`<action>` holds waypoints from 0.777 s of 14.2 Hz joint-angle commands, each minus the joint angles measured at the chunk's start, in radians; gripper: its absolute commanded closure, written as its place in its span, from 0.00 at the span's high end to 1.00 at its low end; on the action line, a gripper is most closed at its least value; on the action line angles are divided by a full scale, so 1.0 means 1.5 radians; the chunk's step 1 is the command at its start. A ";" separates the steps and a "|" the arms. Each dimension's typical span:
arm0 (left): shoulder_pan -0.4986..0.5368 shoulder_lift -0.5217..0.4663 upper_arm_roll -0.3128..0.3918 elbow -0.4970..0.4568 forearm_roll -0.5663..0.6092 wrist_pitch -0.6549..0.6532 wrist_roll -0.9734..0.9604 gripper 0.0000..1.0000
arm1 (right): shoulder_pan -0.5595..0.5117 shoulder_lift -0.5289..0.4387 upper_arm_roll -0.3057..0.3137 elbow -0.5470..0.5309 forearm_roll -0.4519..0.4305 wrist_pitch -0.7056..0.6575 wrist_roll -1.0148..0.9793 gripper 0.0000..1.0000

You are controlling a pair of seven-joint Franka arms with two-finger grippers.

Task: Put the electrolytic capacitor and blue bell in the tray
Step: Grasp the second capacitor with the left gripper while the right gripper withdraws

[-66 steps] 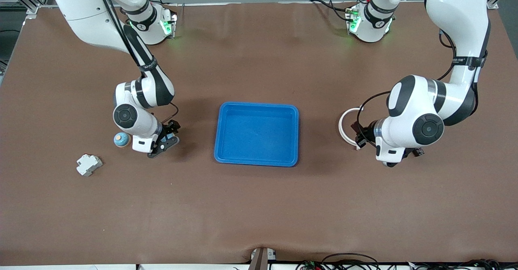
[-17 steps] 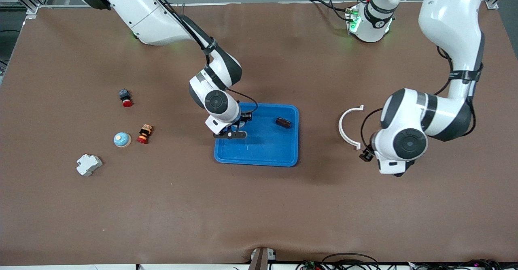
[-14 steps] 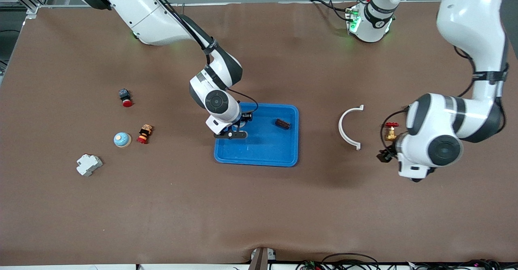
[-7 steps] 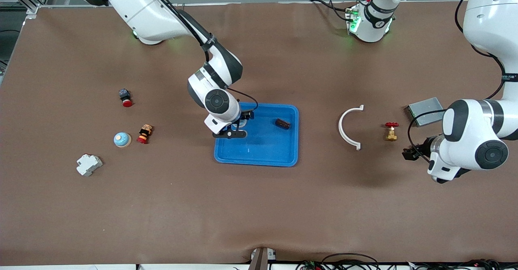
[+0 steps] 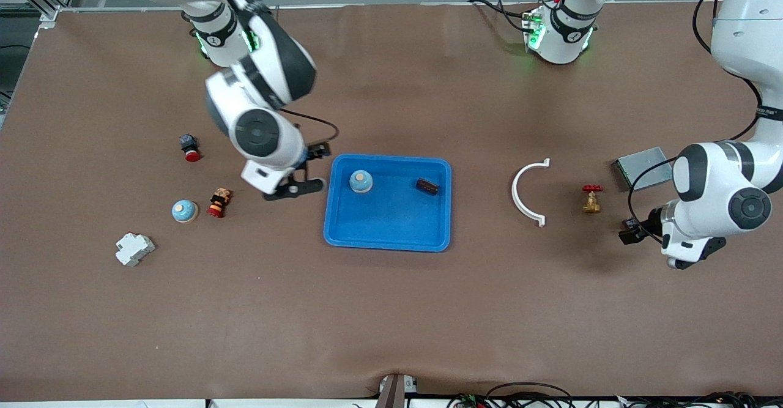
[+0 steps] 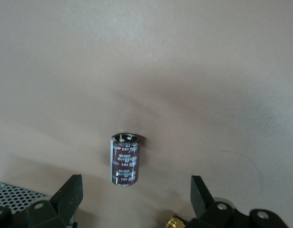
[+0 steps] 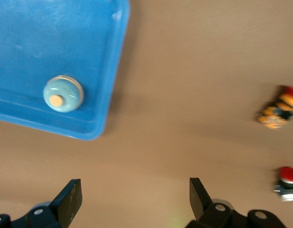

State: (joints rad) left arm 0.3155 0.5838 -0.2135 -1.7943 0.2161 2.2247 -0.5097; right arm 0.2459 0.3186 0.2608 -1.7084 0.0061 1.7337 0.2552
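Front view: blue bell (image 5: pixel 361 181) + dark capacitor (image 5: pixel 427 186) both in tray (image 5: pixel 387 240), looks done imo | right gripper (image 5: pixel 292 186) over counter (image 5: pixel 391 310) beside tray, fingers apart, empty | left gripper (image 5: pixel 631 232) over another capacitor (image 6: pixel 124 159), fingers apart | 2nd bell (image 5: pixel 184 211) on counter

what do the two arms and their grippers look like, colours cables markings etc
Both arms are glossy white with rounded shells, black bands at the joints and round dark caps on the wrist joints. Thin black cables loop from each wrist. Green lights glow at both bases. The right gripper and the left gripper are black, with flat black fingers fixed by small screws. The left forearm carries a small line of dark lettering, too small to read.
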 commanded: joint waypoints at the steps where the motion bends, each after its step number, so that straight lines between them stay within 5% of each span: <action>1: 0.023 -0.021 -0.009 -0.045 0.017 0.044 0.004 1.00 | -0.059 -0.130 0.008 -0.106 -0.006 0.009 -0.113 1.00; 6: 0.029 -0.013 -0.009 -0.067 0.016 0.094 0.044 0.91 | -0.201 -0.239 0.008 -0.231 -0.006 0.069 -0.365 1.00; 11: 0.038 0.000 -0.009 -0.068 0.016 0.107 0.052 0.48 | -0.325 -0.218 0.007 -0.298 -0.007 0.222 -0.588 1.00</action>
State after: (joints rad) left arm 0.3535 0.5862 -0.2140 -1.8831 0.2163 2.3625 -0.4442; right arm -0.1931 -0.0099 0.2529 -2.1154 -0.0023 2.0032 -0.5461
